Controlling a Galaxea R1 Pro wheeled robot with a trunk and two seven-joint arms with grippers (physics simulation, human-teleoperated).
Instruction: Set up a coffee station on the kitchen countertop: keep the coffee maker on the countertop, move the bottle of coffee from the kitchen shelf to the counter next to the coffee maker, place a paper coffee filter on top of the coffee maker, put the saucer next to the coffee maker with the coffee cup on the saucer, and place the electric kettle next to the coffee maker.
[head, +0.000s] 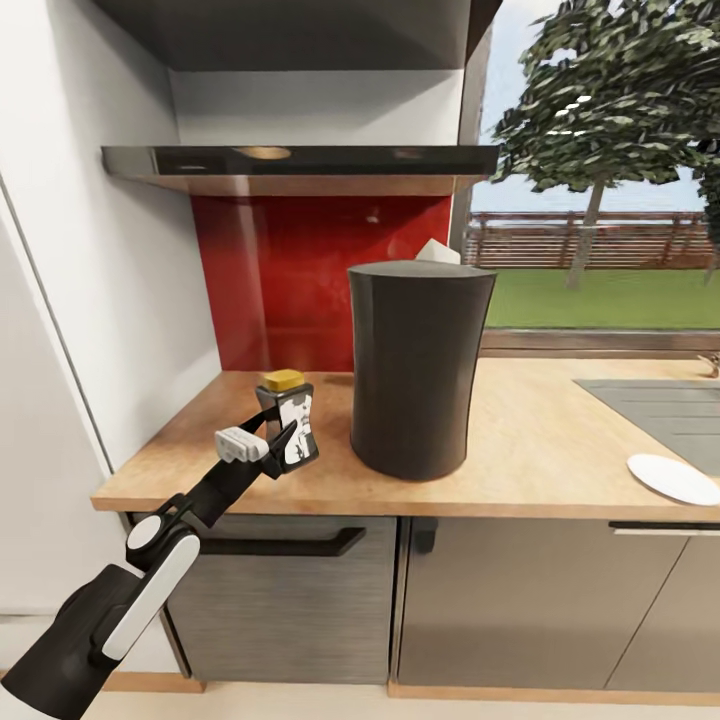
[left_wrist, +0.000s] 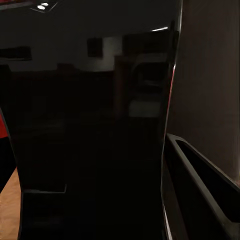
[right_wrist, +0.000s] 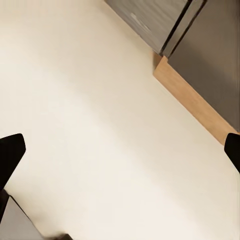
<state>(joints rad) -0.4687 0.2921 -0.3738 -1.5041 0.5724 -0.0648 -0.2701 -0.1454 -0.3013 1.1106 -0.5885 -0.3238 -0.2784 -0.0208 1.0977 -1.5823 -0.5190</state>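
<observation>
L gripper (head: 283, 447) is clamped round the bottle of coffee (head: 290, 420), fingers closed on its lower body; bottle upright w/ yellow cap up, base at or just above the wooden countertop (head: 540, 450) — can't tell if it's touching. L arm reaches up from lower left over the counter edge. In the L wrist view the dark bottle (left_wrist: 90, 130) sits right against the camera, one finger (left_wrist: 200, 195) alongside it. Just right of the gripper, near but apart, stands the tall dark coffee maker (head: 418, 365), a bit of white paper filter (head: 437, 251) poking up behind its top rim. Well right of that, a white saucer (head: 675, 477) near the counter edge, sink (head: 660, 405) behind it. R gripper (right_wrist: 120, 155): both dark fingertips wide apart over the cream floor (right_wrist: 100, 125), holding nothing, cabinet base (right_wrist: 195, 102) beyond.
</observation>
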